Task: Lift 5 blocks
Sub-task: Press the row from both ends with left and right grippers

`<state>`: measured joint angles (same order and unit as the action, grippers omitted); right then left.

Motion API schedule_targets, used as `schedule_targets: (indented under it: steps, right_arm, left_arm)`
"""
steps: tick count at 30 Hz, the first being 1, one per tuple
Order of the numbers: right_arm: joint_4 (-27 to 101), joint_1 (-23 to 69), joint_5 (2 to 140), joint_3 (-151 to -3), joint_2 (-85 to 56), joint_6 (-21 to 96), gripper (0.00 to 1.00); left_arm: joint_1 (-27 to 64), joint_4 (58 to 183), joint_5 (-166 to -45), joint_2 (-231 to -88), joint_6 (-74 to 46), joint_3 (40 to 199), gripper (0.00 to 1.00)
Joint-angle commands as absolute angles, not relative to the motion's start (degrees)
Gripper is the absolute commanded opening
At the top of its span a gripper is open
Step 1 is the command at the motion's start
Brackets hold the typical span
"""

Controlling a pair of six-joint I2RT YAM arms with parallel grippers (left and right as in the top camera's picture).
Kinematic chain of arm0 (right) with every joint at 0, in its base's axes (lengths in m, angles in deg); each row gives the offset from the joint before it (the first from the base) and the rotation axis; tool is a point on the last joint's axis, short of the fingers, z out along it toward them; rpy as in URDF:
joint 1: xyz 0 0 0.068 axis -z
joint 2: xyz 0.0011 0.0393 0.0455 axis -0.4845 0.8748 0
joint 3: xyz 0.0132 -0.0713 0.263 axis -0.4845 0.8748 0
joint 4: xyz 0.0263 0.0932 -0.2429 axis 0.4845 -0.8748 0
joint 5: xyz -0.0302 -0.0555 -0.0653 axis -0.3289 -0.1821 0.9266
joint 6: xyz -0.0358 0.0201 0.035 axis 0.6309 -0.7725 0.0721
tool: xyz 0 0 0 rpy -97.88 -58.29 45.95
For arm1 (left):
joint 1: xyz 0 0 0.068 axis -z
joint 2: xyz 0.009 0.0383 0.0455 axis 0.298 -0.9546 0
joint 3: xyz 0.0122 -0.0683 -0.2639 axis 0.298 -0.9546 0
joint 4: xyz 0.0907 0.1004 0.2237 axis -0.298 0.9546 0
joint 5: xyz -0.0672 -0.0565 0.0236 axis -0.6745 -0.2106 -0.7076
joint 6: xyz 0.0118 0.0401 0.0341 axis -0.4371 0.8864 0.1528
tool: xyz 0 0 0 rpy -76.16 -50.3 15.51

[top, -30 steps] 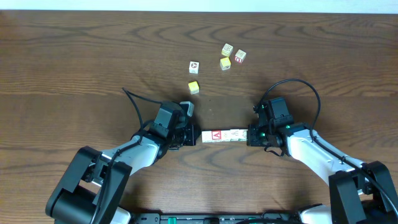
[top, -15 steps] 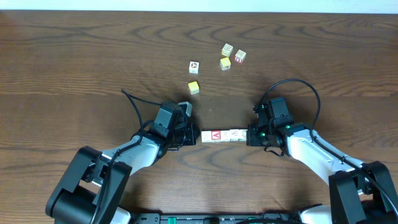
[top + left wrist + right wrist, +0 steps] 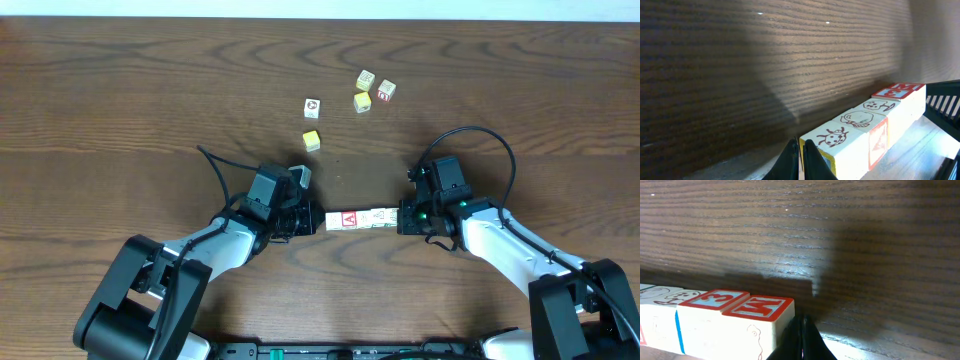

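The row of blocks (image 3: 360,218), seemingly five, lies end to end near the front of the table (image 3: 120,90), wedged between the two arms. The left gripper (image 3: 318,222) has its fingers pressed together, the tip set against the end cube that bears a ladybird; the right gripper (image 3: 402,218), likewise closed to a point, butts the far end, where a red-framed letter face shows. Neither pinches anything; each serves as a blunt pusher.

The step in hand looks like a squeeze-lift of the whole row as one bar. To do it well, both tips should bear on the middle of the end faces and along one line; the inward pressure should be even, and the arms should rise together at one rate. A tip sitting high or low, or one arm leading, would likely buckle the row at a joint. Whether the row is already off the wood cannot be told from these views.

The cubes are small painted wood with crisp edges; their faces are cream with thin line drawings, and some are trimmed in red or blue. Flat faces meet flush, which favours friction, yet the smooth paint may slip. The table is dark brown with strong grain and a slight sheen. Toward the back, three loose picture cubes (image 3: 366,79) and two yellow cubes (image 3: 312,140) lie scattered, well apart from the row.
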<state>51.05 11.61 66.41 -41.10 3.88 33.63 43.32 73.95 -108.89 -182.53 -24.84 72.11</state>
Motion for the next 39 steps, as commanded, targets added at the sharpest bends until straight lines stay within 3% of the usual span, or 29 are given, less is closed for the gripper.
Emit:
schedule_targets:
  steps: [1, 28, 39]
  right_arm:
    - [51.49, 12.42, 63.42, -41.01, 4.58, 33.76, 0.01]
    - [51.38, 12.40, 63.02, -41.23, 4.58, 34.44, 0.01]
    - [45.87, 12.55, 70.15, -44.40, 4.32, 35.10, 0.01]
  left_arm:
    - [43.53, 73.84, -111.64, -183.18, -25.37, 72.62, 0.07]
    - [43.51, 77.88, -109.24, -183.18, -27.73, 72.62, 0.07]
    - [43.45, 77.84, -109.19, -183.18, -27.70, 72.62, 0.07]
